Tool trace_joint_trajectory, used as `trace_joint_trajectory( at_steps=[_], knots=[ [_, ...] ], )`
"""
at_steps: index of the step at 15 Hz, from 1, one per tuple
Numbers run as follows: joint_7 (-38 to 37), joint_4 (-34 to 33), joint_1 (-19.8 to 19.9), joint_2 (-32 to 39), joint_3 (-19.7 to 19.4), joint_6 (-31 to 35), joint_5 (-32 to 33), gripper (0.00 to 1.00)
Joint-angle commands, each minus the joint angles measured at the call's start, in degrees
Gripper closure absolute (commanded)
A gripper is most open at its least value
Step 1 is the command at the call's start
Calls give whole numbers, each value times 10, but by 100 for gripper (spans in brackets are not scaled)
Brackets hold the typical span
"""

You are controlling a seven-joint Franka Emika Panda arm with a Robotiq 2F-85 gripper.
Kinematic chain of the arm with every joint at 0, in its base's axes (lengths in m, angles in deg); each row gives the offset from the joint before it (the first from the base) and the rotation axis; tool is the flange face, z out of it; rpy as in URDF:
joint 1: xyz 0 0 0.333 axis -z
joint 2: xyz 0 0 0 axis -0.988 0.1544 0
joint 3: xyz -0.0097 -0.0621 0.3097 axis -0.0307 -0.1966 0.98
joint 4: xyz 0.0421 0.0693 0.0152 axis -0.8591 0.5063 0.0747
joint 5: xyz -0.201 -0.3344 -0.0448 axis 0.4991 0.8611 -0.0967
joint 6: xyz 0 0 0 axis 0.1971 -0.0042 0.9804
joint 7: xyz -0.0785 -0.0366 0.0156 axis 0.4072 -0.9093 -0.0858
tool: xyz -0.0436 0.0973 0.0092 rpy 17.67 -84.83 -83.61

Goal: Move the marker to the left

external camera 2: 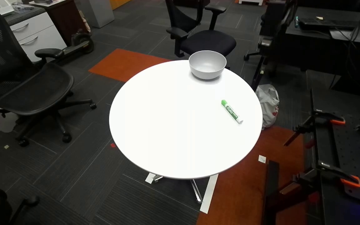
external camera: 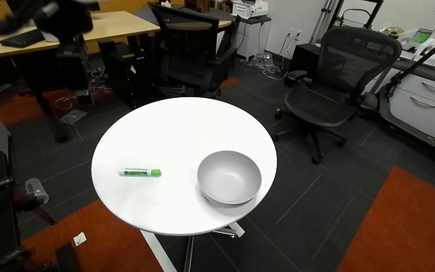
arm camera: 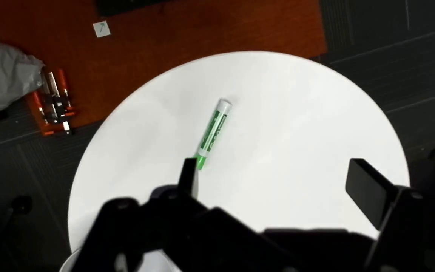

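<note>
The marker, with a white barrel, green label and green cap, lies flat on the round white table. It shows in both exterior views (external camera: 139, 172) (external camera 2: 232, 111) and in the wrist view (arm camera: 213, 130). My gripper (arm camera: 273, 172) is open and empty, with its two black fingers wide apart. In the wrist view the left finger overlaps the tip of the green cap. In an exterior view the gripper (external camera: 84, 94) hangs blurred at the upper left, well above and apart from the marker. In the exterior view from the opposite side the gripper is at the upper right.
A grey bowl (external camera: 229, 177) stands on the white table (external camera: 179, 124), near its edge; it also shows in an exterior view (external camera 2: 207, 64). Black office chairs (external camera: 338, 75) stand around the table. A black bench with orange-tipped clamps (external camera 2: 348, 180) stands beside it.
</note>
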Motion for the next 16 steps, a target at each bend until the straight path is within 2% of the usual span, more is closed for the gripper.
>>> trace_joint_trajectory(
  at_steps=[1, 5, 9, 16],
  knots=[
    [-90, 40, 10, 49, 30, 101, -4, 0],
    [-172, 61, 7, 122, 43, 204, 6, 0],
    [-216, 64, 2, 193, 34, 294, 2, 0],
    [-246, 42, -13, 290, 1, 379, -5, 0]
  ],
)
